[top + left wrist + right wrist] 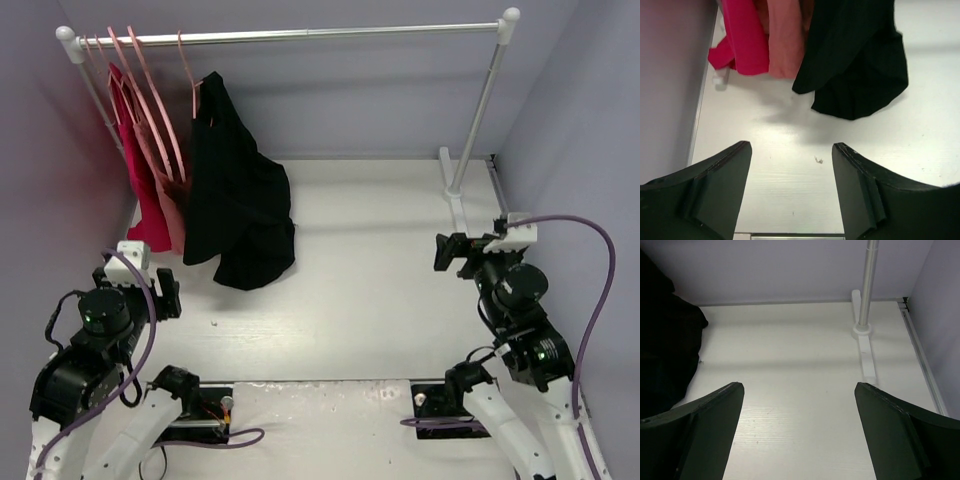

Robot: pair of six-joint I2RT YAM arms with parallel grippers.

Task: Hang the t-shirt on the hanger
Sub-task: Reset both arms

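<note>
The black t-shirt (235, 195) hangs from a pale-pink hanger (190, 85) hooked on the rail at the back left; its hem hangs just above the table. The shirt also shows in the left wrist view (855, 60) and at the left edge of the right wrist view (665, 355). My left gripper (165, 292) is open and empty near the table's left front, short of the shirt's hem; in its own view the left gripper (792, 146) has nothing between its fingers. My right gripper (447, 252) is open and empty at the right; in its own view the right gripper (799, 385) frames bare table.
A crimson garment (135, 170) and a rose-pink garment (165, 195) hang on pink hangers left of the black shirt. The clothes rail (300, 35) spans the back; its right post (478, 115) and foot (862, 340) stand at the back right. Walls close both sides.
</note>
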